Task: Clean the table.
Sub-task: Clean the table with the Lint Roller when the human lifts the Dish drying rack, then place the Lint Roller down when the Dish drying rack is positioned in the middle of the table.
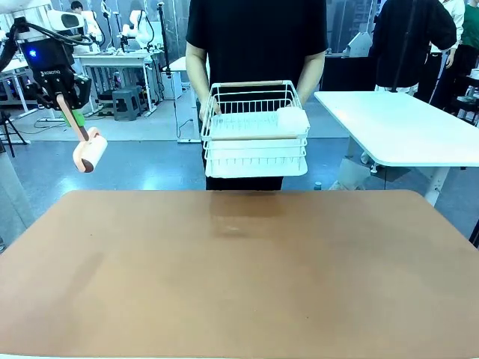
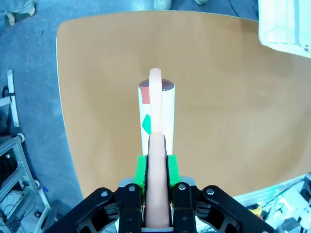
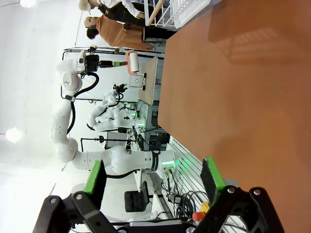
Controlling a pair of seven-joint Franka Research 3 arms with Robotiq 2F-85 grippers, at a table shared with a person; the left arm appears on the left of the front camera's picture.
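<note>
Your left tool (image 1: 75,112) is clamped on the pale pink handle of a lint roller (image 1: 88,150), which hangs down and outward from the fingers with its white roll at the low end. It is raised well above and off the left far corner of the table (image 1: 239,299), touching nothing. In the left wrist view the green pads (image 2: 141,170) sit tight on either side of the handle and the roll points out over the brown top below.

Your right tool (image 3: 153,182) has its jaws spread wide with nothing between them, hovering over the table's near edge.

The table itself lies straight in front of you, its reddish-brown top bare. At the far side a person holds a white wire rack (image 1: 256,131) in both hands, lifted off the top and just beyond the far edge.

You appear to be at the end of the wiping: roller in hand, surface cleared, arm drawn back and still. The next move calls for keeping the left arm still, with the roller held off the table, while the person brings the rack in over the far edge. Keep the roller clear of the rack and the person's hands.
</note>
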